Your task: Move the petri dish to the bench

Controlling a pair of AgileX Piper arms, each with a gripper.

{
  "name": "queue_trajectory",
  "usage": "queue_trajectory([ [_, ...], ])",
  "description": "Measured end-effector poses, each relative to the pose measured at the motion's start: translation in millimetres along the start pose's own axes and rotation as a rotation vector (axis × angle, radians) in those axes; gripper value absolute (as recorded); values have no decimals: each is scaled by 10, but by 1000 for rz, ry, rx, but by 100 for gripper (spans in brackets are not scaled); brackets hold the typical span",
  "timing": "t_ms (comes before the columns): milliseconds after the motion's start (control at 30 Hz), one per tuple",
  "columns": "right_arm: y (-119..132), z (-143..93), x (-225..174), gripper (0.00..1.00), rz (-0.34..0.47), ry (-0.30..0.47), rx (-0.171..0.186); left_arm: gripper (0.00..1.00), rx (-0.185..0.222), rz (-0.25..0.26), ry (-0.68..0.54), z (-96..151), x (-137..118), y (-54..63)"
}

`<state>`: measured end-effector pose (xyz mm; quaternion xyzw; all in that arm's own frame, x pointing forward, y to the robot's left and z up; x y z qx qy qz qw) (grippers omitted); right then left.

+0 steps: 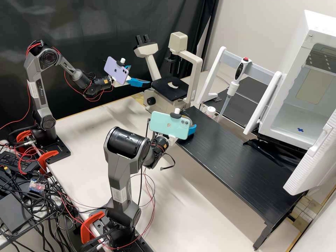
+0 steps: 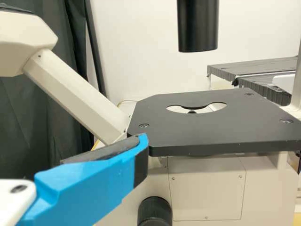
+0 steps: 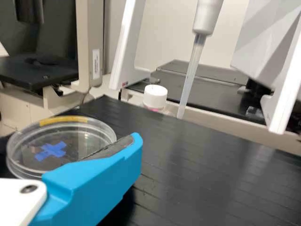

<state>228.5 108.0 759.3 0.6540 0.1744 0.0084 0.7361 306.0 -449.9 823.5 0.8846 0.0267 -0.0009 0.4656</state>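
r end effector (image 1: 191,125) fully open, beside petri dish (image 3: 61,136); l end effector (image 1: 140,75) wide, empty. prob. light, slick, brittle: squeeze sides gently.

Pincer (image 3: 70,145) beside dish (image 3: 28,141), blue cross (image 3: 51,149) and yellow strip (image 3: 63,120) on it, above black table (image 3: 211,165). White-capped bottle (image 3: 155,96), pipette (image 3: 190,70) and microscope (image 3: 90,52) beyond.

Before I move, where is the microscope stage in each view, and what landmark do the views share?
High view: the microscope stage is upper middle, left of the pale pillar.
Left wrist view: the stage lies below the black cylinder.
Right wrist view: the stage lies beyond the petri dish.
Shared landmark: that pillar, beside the stage.
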Motion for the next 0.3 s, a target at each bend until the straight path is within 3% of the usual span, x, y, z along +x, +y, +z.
queue_trajectory([
  [133, 152, -73, -163, 100, 76, 45, 5, 100, 0, 0, 0, 0, 0, 0],
  [300, 427, -136, -399, 100, 343, 85, 45, 100, 0, 0, 0, 0, 0, 0],
])
